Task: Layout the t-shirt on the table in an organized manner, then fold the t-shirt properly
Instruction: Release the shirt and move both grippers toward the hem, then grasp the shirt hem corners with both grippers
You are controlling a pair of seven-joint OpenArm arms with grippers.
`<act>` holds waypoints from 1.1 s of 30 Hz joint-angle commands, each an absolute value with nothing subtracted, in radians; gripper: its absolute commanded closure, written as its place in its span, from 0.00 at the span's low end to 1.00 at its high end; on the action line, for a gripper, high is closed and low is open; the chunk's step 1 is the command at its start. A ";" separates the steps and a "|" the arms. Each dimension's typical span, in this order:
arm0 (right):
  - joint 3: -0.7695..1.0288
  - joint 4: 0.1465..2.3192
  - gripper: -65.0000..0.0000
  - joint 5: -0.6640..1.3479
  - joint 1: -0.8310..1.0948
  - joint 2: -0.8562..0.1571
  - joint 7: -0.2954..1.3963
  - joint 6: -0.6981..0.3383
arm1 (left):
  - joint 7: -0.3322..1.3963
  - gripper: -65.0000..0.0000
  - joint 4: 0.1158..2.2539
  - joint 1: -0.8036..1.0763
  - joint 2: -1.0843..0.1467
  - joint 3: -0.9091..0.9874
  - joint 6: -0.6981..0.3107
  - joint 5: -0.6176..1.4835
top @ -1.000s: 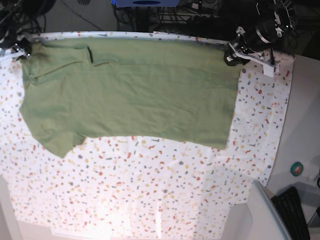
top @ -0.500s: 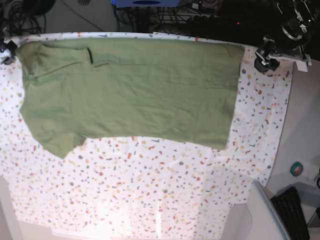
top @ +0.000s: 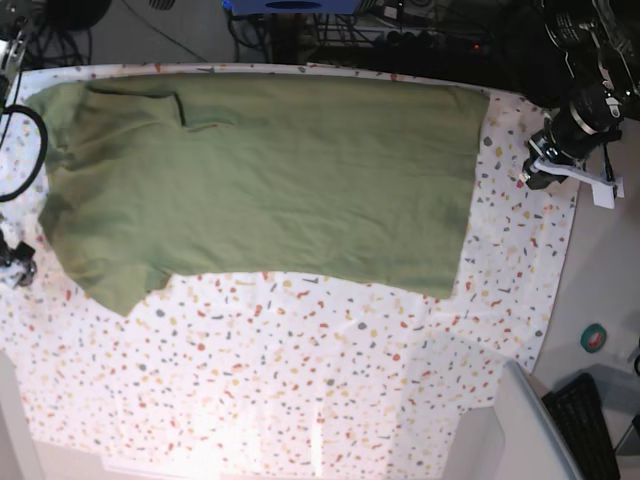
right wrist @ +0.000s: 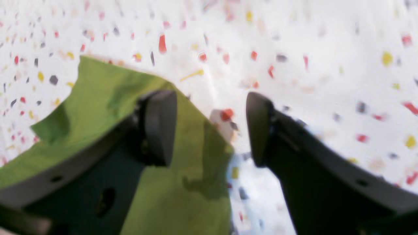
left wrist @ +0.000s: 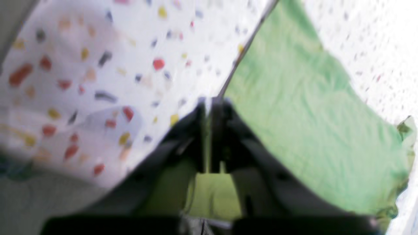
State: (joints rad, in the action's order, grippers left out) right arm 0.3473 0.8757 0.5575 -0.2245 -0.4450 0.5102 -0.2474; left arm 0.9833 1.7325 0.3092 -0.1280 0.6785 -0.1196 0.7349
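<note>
The olive-green t-shirt (top: 270, 170) lies spread flat across the far half of the speckled table (top: 300, 380), sleeves toward the left. My left gripper (top: 533, 175) hovers over bare cloth to the right of the shirt's edge, apart from it. In the left wrist view its jaws (left wrist: 210, 101) stand together, with the shirt (left wrist: 303, 107) stretching away on their right. My right gripper (top: 15, 268) is at the table's left edge by the lower sleeve. In the right wrist view it (right wrist: 209, 127) is open and empty, its left finger over the shirt (right wrist: 98, 98).
A green tape roll (top: 594, 338) and a black keyboard (top: 590, 420) lie off the table at the right. A grey surface (top: 520, 430) meets the near right corner. A black cable loop (top: 20, 150) hangs at the left edge. Dark equipment stands behind the far edge.
Both grippers have let go of the shirt's far corners. The left one moved right and toward the near side. The right one moved down the left edge to the lower sleeve. The shirt stays flat.
</note>
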 commanded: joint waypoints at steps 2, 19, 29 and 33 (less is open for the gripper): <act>0.288 0.811 0.41 0.567 -0.288 -0.475 0.452 -0.254 | 0.970 1.00 1.748 0.298 -0.147 0.680 -0.124 0.745; -0.030 0.503 0.39 0.567 -0.429 -0.467 0.202 -0.254 | 0.969 1.00 1.684 0.294 -0.160 0.687 -0.124 0.745; -0.113 0.530 0.40 0.567 -0.443 -0.446 0.193 -0.254 | 0.970 0.86 1.684 0.266 -0.160 0.680 -0.124 0.745; -0.124 0.526 0.40 0.567 -0.455 -0.441 0.193 -0.248 | 0.970 0.81 1.684 0.266 -0.160 0.682 -0.124 0.745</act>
